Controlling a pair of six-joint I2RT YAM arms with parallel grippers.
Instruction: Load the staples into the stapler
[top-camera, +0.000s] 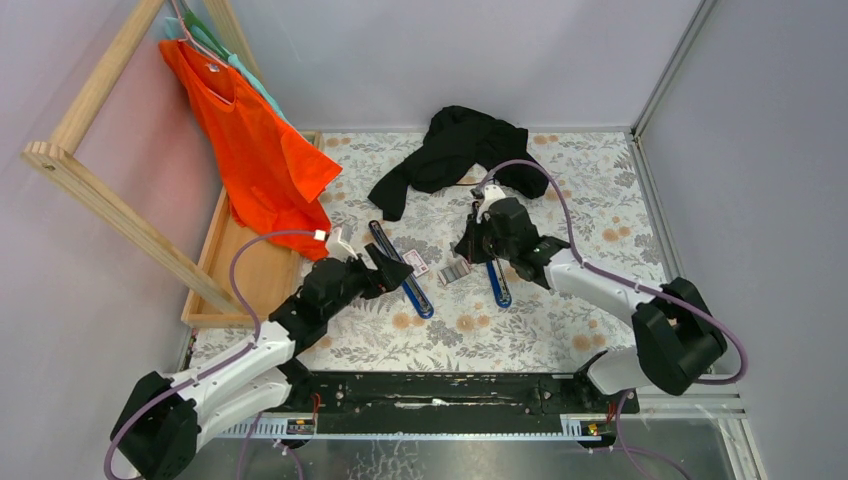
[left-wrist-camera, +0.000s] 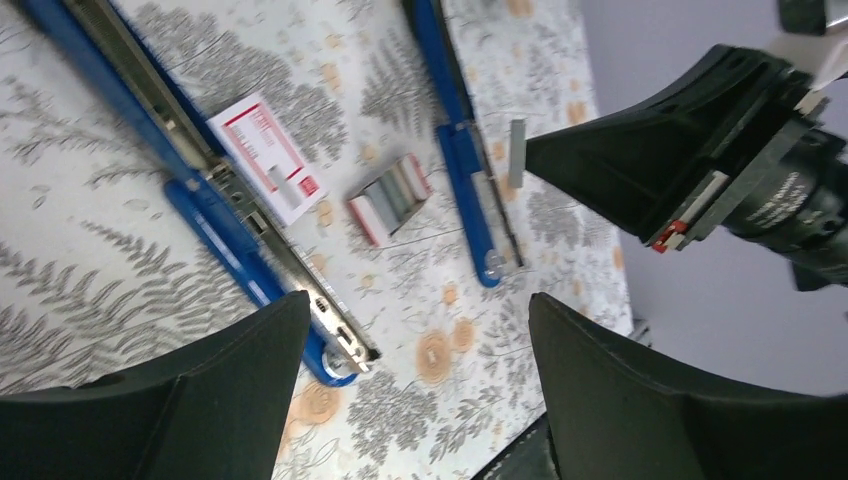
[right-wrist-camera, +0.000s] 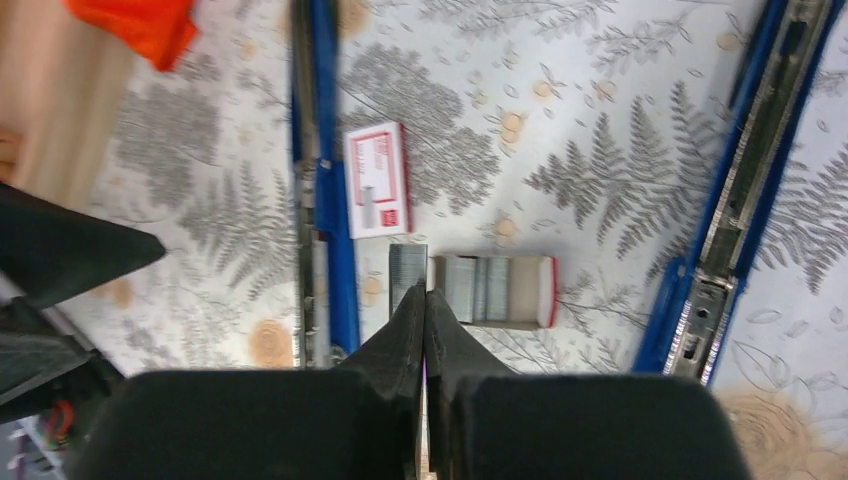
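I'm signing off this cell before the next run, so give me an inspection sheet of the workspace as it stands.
Surface: floral tablecloth, lying flat; no spills seen.
Job's things: left stapler and right stapler, both blue and opened out; white-and-red staple box beside the left one; staple tray between the two.
Clutter: black garment heaped at the far side.
Grippers: left gripper open and empty; right gripper shut on a staple strip.
Cables: left purple cable and right purple cable loop along their arms; no snag seen.
Surroundings: wooden rack with an orange T-shirt on the left; grey walls.
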